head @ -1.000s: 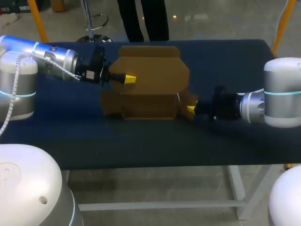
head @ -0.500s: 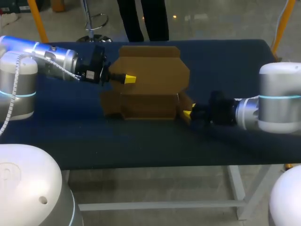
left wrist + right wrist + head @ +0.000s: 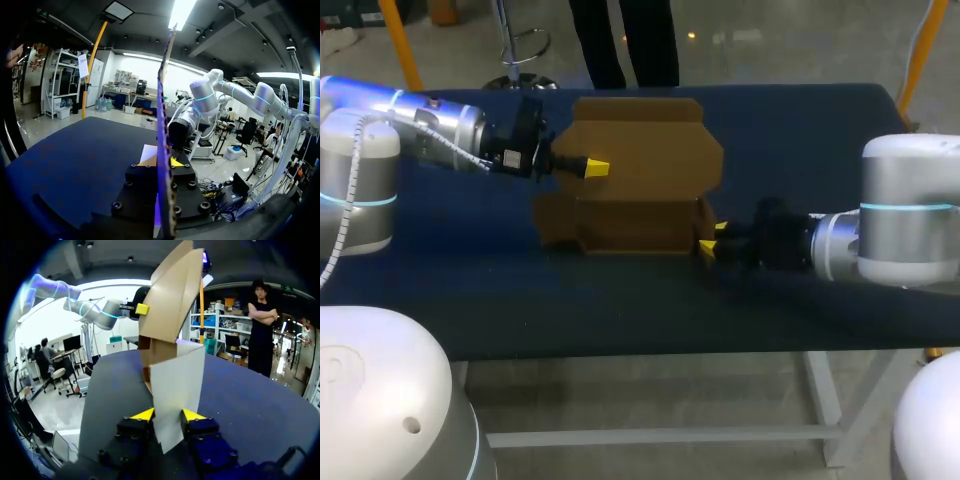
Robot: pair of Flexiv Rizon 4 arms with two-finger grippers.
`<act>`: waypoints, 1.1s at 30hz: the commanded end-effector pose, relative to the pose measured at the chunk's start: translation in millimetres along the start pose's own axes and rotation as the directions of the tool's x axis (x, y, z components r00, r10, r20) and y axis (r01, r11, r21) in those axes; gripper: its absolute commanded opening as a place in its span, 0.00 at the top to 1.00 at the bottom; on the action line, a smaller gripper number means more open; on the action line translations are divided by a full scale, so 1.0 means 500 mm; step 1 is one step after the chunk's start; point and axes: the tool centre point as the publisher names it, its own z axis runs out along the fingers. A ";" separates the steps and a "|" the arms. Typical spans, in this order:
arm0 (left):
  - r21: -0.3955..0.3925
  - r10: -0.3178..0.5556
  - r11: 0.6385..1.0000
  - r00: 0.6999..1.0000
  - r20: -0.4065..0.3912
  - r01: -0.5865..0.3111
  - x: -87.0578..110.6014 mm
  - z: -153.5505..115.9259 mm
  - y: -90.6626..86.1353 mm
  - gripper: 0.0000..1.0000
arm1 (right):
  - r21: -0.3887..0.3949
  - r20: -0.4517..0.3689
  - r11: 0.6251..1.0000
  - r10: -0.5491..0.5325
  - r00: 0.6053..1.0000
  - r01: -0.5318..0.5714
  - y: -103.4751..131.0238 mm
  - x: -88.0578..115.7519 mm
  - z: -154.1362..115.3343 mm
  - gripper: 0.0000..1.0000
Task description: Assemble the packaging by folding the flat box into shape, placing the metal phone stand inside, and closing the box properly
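The brown cardboard box (image 3: 640,170) stands half folded in the middle of the table, its tall back panel upright. My left gripper (image 3: 597,167) is shut on that panel's left edge; in the left wrist view the panel (image 3: 161,125) runs edge-on between the fingers of the left gripper (image 3: 162,161). My right gripper (image 3: 712,238) is at the box's lower right corner, open. In the right wrist view the pale side flap (image 3: 175,385) stands between the spread fingers of the right gripper (image 3: 168,414). No metal phone stand shows in any view.
The dark blue table (image 3: 800,130) has bare cloth to the right of the box and along its front edge. My right arm (image 3: 905,215) lies low over the table's right side.
My right gripper has moved left to the box's side flap and its fingers have spread apart. The left arm and the box have stayed where they were.
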 end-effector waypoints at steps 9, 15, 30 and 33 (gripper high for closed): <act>-0.002 0.000 1.000 1.000 -0.004 0.000 -0.002 0.001 0.004 1.00 | -0.003 0.001 1.000 -0.010 1.000 0.010 0.015 0.019 0.029 0.42; -0.002 0.000 1.000 1.000 -0.004 0.000 -0.002 0.001 0.004 1.00 | -0.008 -0.008 1.000 -0.017 1.000 0.017 0.023 0.029 0.039 0.31; -0.002 0.000 1.000 1.000 -0.004 0.000 -0.002 0.001 0.004 1.00 | -0.019 -0.025 1.000 -0.013 1.000 0.012 0.020 0.047 0.037 0.11; -0.002 0.000 1.000 1.000 -0.004 0.000 -0.002 0.001 0.004 1.00 | -0.020 -0.026 1.000 -0.012 1.000 0.012 0.016 0.051 0.025 0.10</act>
